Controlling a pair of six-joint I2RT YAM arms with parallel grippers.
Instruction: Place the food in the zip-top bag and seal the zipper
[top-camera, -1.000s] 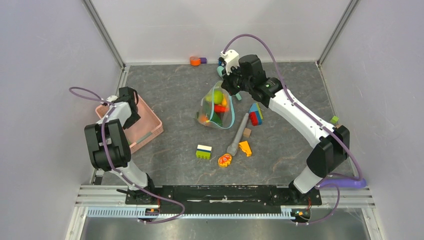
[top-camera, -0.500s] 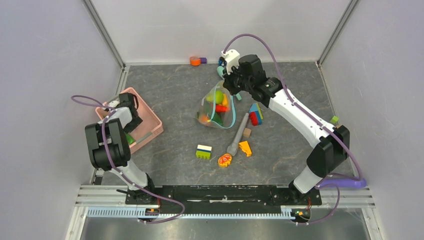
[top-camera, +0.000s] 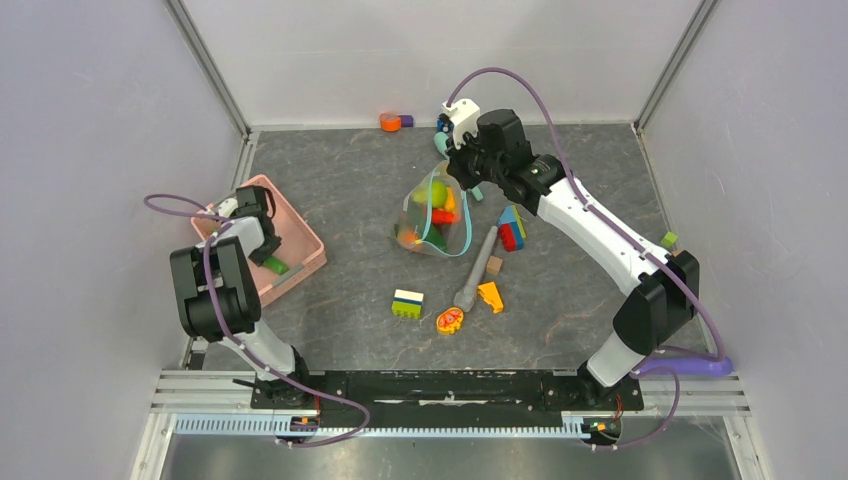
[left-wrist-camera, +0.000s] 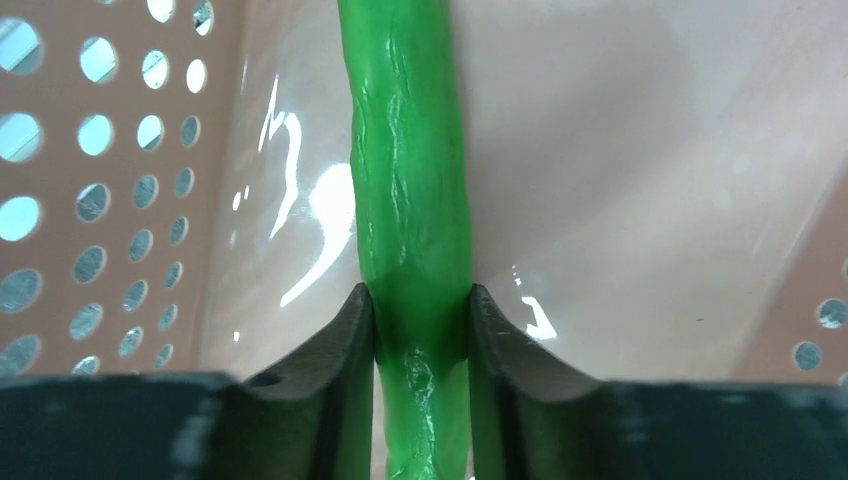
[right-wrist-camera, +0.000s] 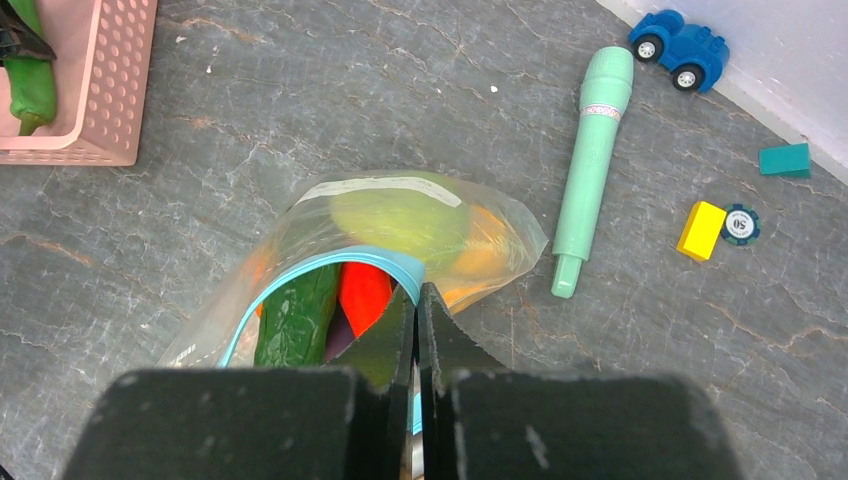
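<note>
Pale walls (top-camera: 440, 60) box in a grey marbled table (top-camera: 350, 180). At its middle the zip-top bag (top-camera: 450, 235) holds food (right-wrist-camera: 400, 220), and the right gripper (right-wrist-camera: 417, 300) is pinched tight on the zipper (right-wrist-camera: 300, 272). Left of the bag, inside the pink basket (top-camera: 312, 243), the left gripper (left-wrist-camera: 420, 310) clamps a green pepper (left-wrist-camera: 405, 180).

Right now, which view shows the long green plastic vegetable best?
Left wrist: the green vegetable fills it, clamped in the left gripper. Top view shows a green sliver in the pink plastic basket; right wrist, only part.

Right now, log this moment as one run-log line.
left gripper: shut on green food, in basket | right gripper: shut on bag | zipper: open | other food: in bag
</note>
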